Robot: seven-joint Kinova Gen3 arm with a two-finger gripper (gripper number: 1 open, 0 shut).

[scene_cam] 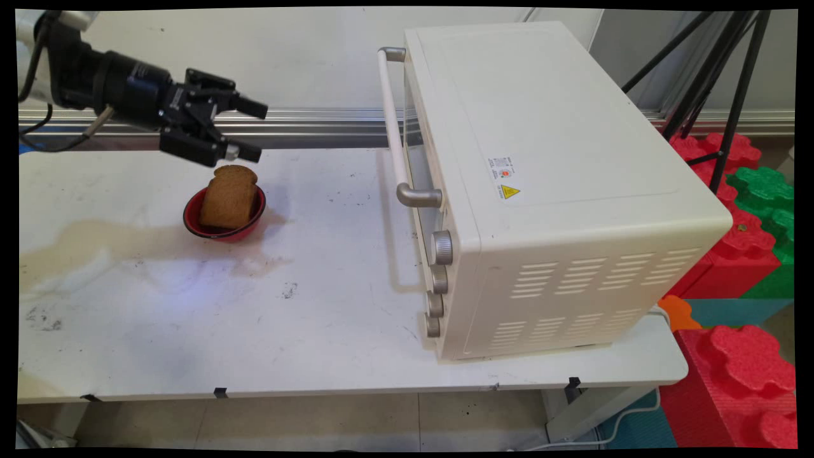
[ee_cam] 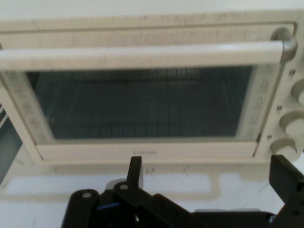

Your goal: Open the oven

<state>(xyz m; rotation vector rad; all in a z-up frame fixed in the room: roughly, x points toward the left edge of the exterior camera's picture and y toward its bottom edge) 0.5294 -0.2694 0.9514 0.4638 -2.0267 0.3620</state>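
The arm reaches in level from the bench's far left corner, its gripper (scene_cam: 253, 130) pointing along the back edge toward the toaster oven (scene_cam: 559, 184), fingers (scene_cam: 251, 106) spread apart and holding nothing. Just below it sits a red bowl (scene_cam: 224, 230) near the far left of the bench (scene_cam: 267, 331), a brown bread slice (scene_cam: 229, 197) standing upright in it, long axis vertical, leaning on the rim. The oven fills the right end, door closed, handle (ee_cam: 142, 54) across the door's top (its glass is dark, the rack inside hard to make out). The hand view cuts off the bowl entirely.
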